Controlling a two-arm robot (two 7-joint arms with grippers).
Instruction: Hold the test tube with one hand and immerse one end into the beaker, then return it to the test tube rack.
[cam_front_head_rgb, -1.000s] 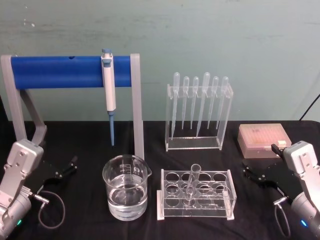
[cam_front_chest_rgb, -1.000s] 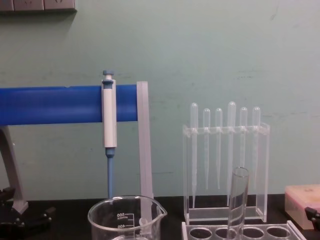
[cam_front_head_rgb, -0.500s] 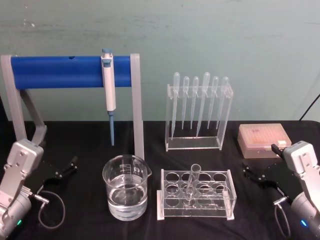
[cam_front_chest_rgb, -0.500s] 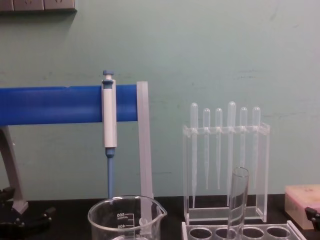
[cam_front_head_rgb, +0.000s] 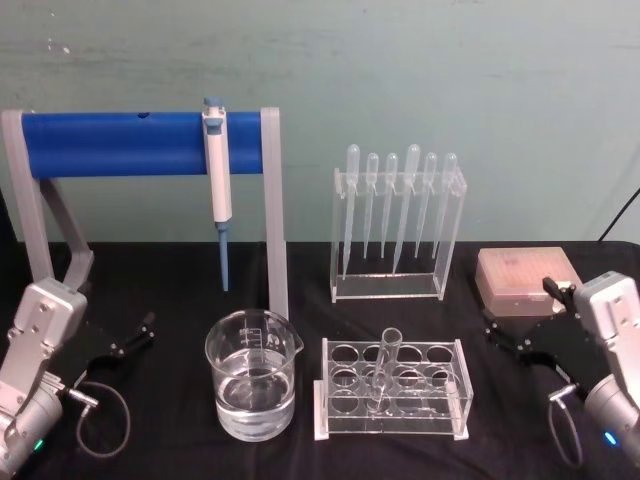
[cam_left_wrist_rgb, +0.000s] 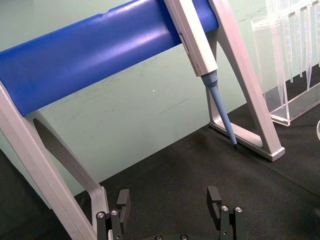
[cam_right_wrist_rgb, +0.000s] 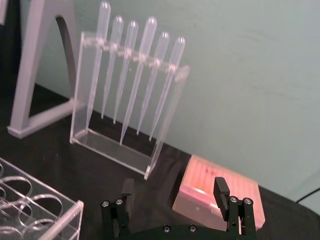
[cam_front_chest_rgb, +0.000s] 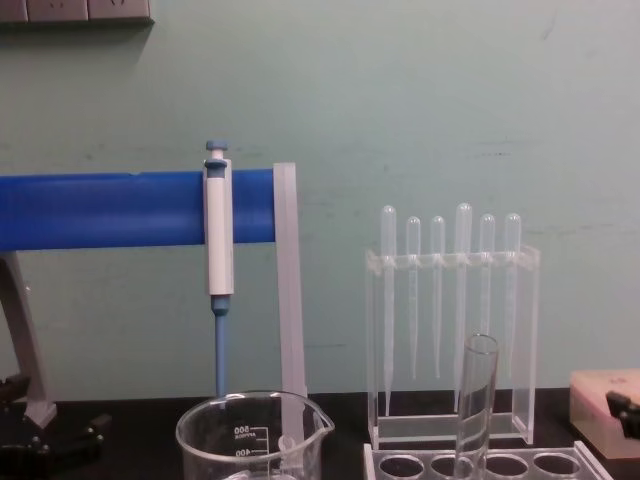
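The test tube (cam_front_head_rgb: 385, 362) stands slightly tilted in a clear rack (cam_front_head_rgb: 443, 412) at the table's middle; its open top also shows in the chest view (cam_front_chest_rgb: 476, 395). Just left of the rack is the beaker (cam_front_head_rgb: 252, 377), partly filled with clear liquid, with its rim low in the chest view (cam_front_chest_rgb: 250, 432). My left gripper (cam_front_head_rgb: 127, 342) rests open at the left, well short of the beaker; its wrist view shows it (cam_left_wrist_rgb: 168, 200) empty. My right gripper (cam_front_head_rgb: 510, 338) hovers open to the right of the rack, with nothing in it (cam_right_wrist_rgb: 173, 192).
A blue-and-white pipettor (cam_front_head_rgb: 217, 170) hangs on a blue-barred stand (cam_front_head_rgb: 120, 143) behind the beaker. A clear stand with several bulb pipettes (cam_front_head_rgb: 395, 225) is behind the rack. A pink tip box (cam_front_head_rgb: 525, 280) sits at the back right, close to my right gripper.
My right gripper has risen a little and shifted slightly toward the pink box. The left arm, the test tube and the beaker have not moved.
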